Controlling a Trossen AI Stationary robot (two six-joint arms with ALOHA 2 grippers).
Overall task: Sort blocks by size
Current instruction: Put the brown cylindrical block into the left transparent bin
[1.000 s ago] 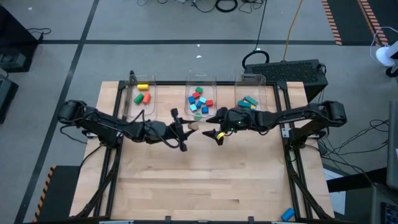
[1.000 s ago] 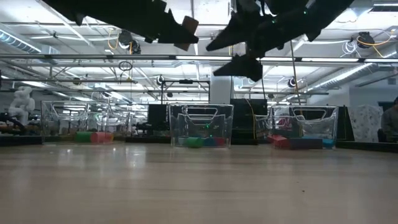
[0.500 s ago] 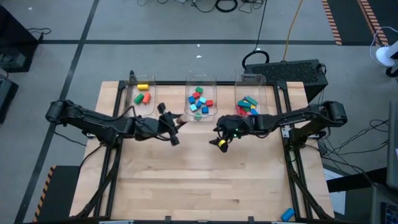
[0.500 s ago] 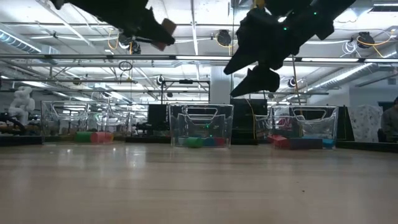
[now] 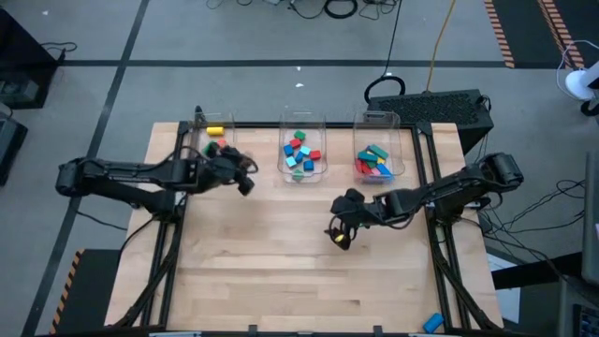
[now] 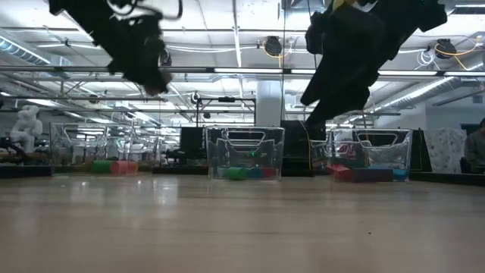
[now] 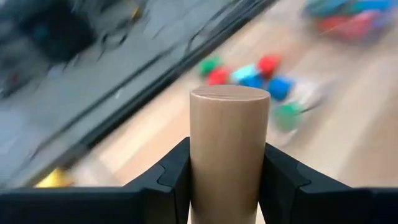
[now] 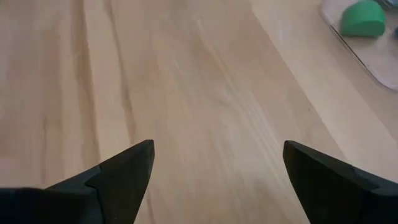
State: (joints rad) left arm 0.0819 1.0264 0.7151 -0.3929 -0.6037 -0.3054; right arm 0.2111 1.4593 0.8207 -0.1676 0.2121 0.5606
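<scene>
wooden cylinder (image 7: 229, 155) in left gripper (image 7: 227, 180), seemingly unlabelled.

Three bins (image 5: 303, 140) in a row along table (image 5: 281, 271) far edge, blocks (image 5: 300, 153) inside each.
Left gripper (image 5: 241, 174) just beside leftmost bin's near edge; wooden cylinder in its grip. Right gripper (image 5: 339, 227) over bare wood, nearer than rightmost bin, between middle and right bins.
</scene>
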